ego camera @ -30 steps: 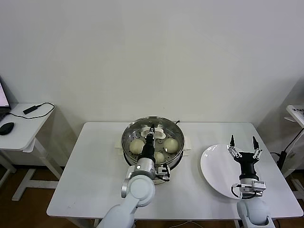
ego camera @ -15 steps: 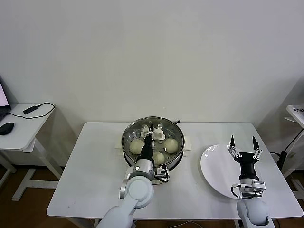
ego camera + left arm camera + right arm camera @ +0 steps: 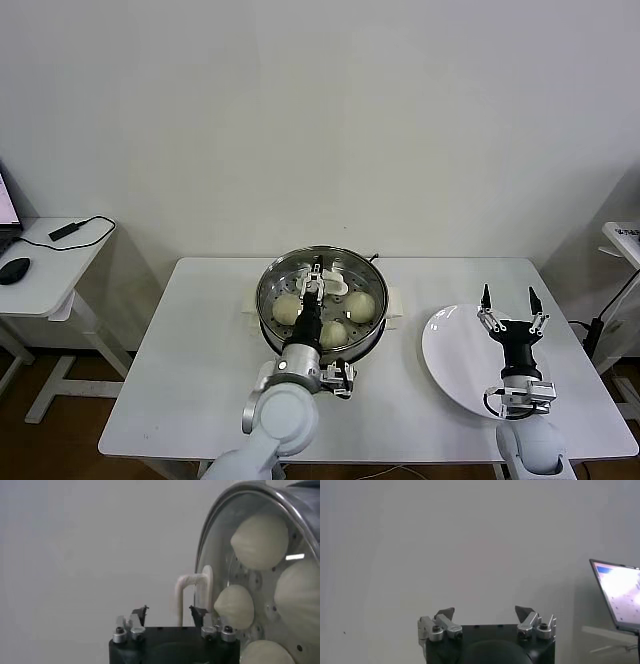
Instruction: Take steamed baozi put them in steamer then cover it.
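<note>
The steamer (image 3: 272, 335) stands at the middle back of the table with the glass cover (image 3: 345, 258) resting on it. Several baozi show through the glass, such as these ones (image 3: 287, 307) (image 3: 361, 304) (image 3: 334, 333). My left gripper (image 3: 318, 270) is open over the cover, by its white handle (image 3: 336, 284). In the left wrist view the gripper (image 3: 169, 610) has its fingers apart. The handle (image 3: 193, 587) stands just beyond them, not gripped, with baozi (image 3: 260, 540) (image 3: 235, 605) behind the glass. My right gripper (image 3: 507, 297) is open and empty above the plate, and it also shows in the right wrist view (image 3: 485, 612).
A flat white plate (image 3: 450, 360) lies at the table's right. The steamer's cream base (image 3: 394, 301) juts out at both sides. A side table (image 3: 45, 270) with a mouse and cable stands far left. A laptop (image 3: 620, 595) shows in the right wrist view.
My left arm has drawn back a little toward my body, away from the cover's handle. The cover stays on the steamer. The right gripper has barely moved.
</note>
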`<state>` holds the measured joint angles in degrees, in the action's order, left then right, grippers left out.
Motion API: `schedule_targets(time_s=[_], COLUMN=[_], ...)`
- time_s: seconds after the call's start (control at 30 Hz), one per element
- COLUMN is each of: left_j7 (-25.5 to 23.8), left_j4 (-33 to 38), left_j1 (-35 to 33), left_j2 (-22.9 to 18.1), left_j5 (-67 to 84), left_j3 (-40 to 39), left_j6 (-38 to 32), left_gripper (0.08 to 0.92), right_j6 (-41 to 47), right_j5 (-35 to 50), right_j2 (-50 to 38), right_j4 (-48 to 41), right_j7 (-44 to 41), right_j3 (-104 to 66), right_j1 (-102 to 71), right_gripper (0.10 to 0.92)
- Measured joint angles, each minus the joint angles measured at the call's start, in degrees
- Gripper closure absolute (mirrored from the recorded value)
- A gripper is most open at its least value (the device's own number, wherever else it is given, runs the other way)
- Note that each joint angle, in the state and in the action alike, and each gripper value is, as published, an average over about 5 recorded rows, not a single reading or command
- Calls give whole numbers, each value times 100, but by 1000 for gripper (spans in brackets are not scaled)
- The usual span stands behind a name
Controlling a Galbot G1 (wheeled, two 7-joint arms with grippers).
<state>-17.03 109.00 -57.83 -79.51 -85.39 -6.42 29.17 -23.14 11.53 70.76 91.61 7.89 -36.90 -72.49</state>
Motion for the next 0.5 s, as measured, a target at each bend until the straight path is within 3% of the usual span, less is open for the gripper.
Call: schedule_targets(time_s=[0.3,0.5], left_j7=[-46,288], left_j4=[642,1050], left_j1=[-212,-220], left_j2=[252,407], left_j5=[434,1459], left_j3=[89,410], left_j6=[57,-5], left_gripper=[177,177], right_j6=[26,164], right_j5=[53,199], right_j2=[-26,-96], right_j4=[-5,51], right_j7=[-32,-60], right_j3=[-16,43], right_j1=[11,-60], right_gripper=[203,203])
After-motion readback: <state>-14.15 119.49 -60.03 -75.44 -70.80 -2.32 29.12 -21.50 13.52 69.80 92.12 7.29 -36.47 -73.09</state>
